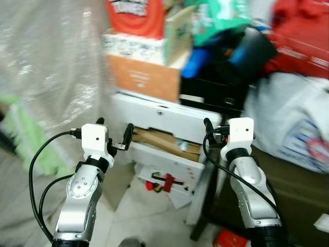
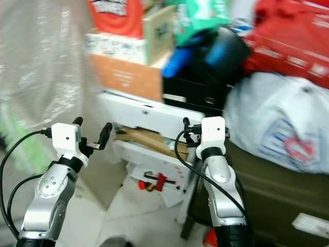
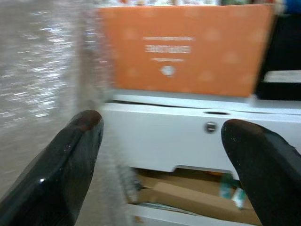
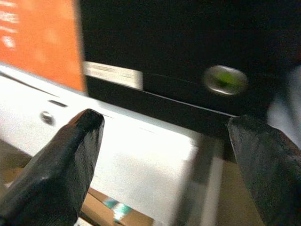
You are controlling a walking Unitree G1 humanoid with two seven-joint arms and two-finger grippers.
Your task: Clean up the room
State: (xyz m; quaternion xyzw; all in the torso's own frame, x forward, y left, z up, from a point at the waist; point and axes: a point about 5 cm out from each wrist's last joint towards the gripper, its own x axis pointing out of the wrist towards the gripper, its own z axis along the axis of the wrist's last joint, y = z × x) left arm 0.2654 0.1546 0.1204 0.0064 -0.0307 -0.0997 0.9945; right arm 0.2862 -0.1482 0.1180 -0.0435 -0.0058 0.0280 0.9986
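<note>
A blurred heap of clutter stands ahead. An orange box (image 1: 144, 77) and a black box (image 1: 213, 95) rest on a white shelf unit (image 1: 169, 118), with brown cardboard (image 1: 164, 141) in its gap. Small red pieces (image 1: 159, 182) lie on a white sheet low down. My left gripper (image 1: 114, 128) is raised before the unit's left end, open and empty; its wrist view has the orange box (image 3: 188, 47) ahead. My right gripper (image 1: 222, 131) is raised before the unit's right end, open and empty, facing the black box (image 4: 188, 56).
A clear plastic sheet (image 1: 51, 67) hangs at the left with something green (image 1: 25, 134) behind it. A bulging white bag (image 1: 290, 121) sits on a dark surface at the right, under red items (image 1: 303, 31). Blue (image 1: 195, 62) and green (image 1: 221, 18) things top the pile.
</note>
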